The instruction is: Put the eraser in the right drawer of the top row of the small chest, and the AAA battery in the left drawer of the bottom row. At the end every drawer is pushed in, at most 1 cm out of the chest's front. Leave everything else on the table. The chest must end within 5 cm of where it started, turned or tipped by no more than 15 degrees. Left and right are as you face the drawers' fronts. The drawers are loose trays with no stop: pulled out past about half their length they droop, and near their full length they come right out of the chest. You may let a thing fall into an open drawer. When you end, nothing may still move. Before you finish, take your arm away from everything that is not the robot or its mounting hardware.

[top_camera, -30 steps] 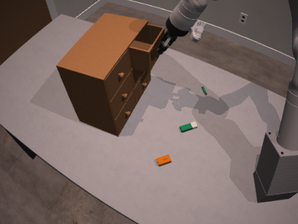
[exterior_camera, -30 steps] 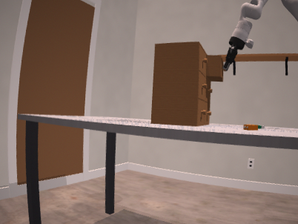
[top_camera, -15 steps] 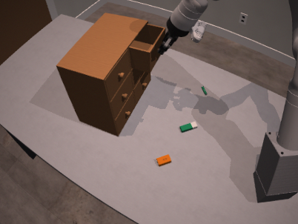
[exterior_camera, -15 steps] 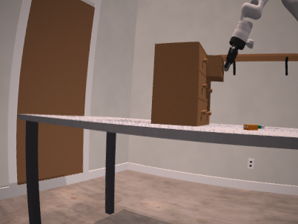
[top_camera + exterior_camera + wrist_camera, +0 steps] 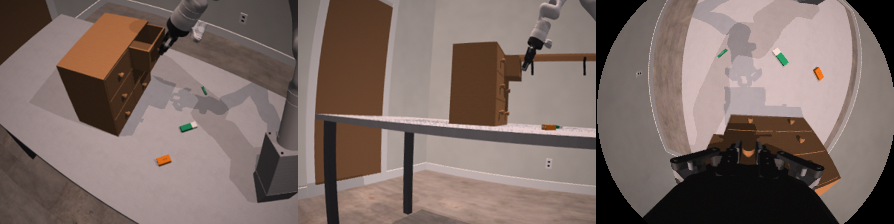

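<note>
The knob of the pulled-out drawer [image 5: 141, 57] [image 5: 514, 68] is hidden behind the gripper [image 5: 161, 50] [image 5: 524, 68] in the top and exterior views. Toward the worktop's [image 5: 93, 156] far edge from the exterior camera, the small green stick [image 5: 204, 90] [image 5: 722, 53] is too small for any markings to be read. The worktop's right end is cut off by the exterior picture's edge.

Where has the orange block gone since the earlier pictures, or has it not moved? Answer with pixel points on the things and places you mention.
No, the orange block [image 5: 164, 160] [image 5: 548, 127] [image 5: 818, 74] keeps its place on the table [image 5: 93, 159] [image 5: 372, 122] [image 5: 811, 37] in the top view; no direction to give.
</note>
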Controlling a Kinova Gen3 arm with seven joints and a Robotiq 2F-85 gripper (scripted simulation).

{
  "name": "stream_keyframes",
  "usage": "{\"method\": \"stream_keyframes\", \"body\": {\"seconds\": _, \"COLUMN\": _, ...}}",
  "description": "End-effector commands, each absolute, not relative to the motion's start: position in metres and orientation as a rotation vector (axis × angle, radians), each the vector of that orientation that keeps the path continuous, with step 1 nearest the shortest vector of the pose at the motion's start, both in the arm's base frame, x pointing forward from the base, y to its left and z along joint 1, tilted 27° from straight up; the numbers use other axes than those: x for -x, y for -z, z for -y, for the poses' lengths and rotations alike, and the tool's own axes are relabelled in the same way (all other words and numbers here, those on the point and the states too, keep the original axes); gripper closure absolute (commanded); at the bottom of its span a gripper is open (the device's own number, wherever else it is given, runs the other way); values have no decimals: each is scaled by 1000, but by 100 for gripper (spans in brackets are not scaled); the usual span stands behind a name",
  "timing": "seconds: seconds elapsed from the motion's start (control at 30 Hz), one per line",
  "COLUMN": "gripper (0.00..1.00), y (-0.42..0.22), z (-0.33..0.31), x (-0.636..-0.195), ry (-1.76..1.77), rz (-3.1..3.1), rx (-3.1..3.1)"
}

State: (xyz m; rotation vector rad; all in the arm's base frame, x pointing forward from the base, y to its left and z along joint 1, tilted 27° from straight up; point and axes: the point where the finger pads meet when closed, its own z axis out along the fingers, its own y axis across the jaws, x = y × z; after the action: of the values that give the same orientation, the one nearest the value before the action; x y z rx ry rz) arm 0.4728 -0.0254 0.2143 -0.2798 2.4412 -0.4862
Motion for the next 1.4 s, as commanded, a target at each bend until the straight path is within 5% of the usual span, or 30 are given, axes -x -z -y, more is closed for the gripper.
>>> {"method": "stream_keyframes", "body": {"seconds": 0.0, "gripper": 71, "y": -214, "z": 22, "x": -471, "ry": 479, "rz": -2440, "rx": 287}}
{"method": "stream_keyframes", "body": {"seconds": 0.43, "gripper": 67, "y": -214, "z": 23, "x": -469, "ry": 479, "rz": -2436, "rx": 289}}
{"method": "stream_keyframes", "body": {"seconds": 1.37, "gripper": 67, "y": -211, "z": 36, "x": -393, "ry": 498, "rz": -2439, "rx": 288}}
